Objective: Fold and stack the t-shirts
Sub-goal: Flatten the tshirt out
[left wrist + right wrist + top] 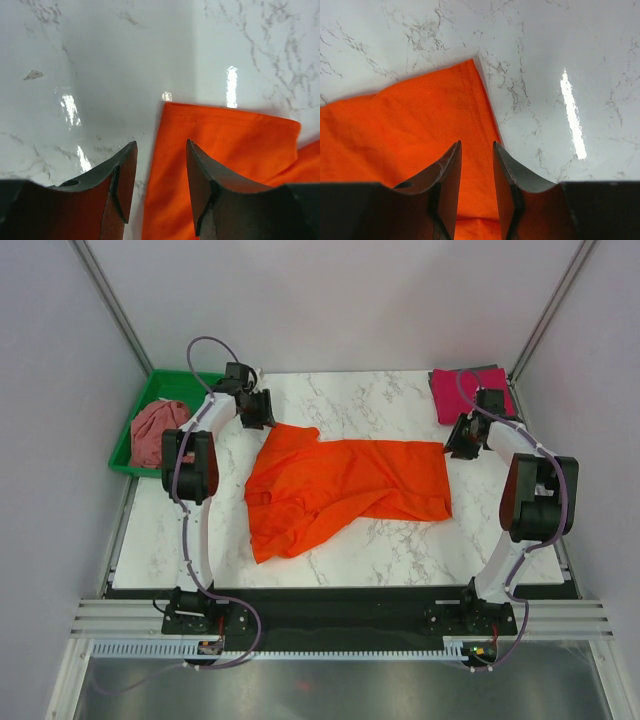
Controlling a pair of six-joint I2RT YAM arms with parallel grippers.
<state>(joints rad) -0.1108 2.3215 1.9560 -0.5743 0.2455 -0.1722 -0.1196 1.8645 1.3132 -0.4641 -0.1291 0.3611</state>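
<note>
Parted, empty jaws were seen on the left gripper (161, 145) and right gripper (477, 145), poised at the 11 and 2 o'clock corners of the orange t-shirt (340, 490) (spread rumpled at centre). Both hems would best be pinched squarely, then drawn evenly.

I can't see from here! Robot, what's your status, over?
Both empty: left gripper open, right gripper open. Unfolded orange t-shirt lies between them. Nothing blocking.

The top external camera looks down from above the near edge, covering the whole table (400, 550). Both wrist cameras face its surface at close range. All three views share the orange t-shirt (340, 485).
</note>
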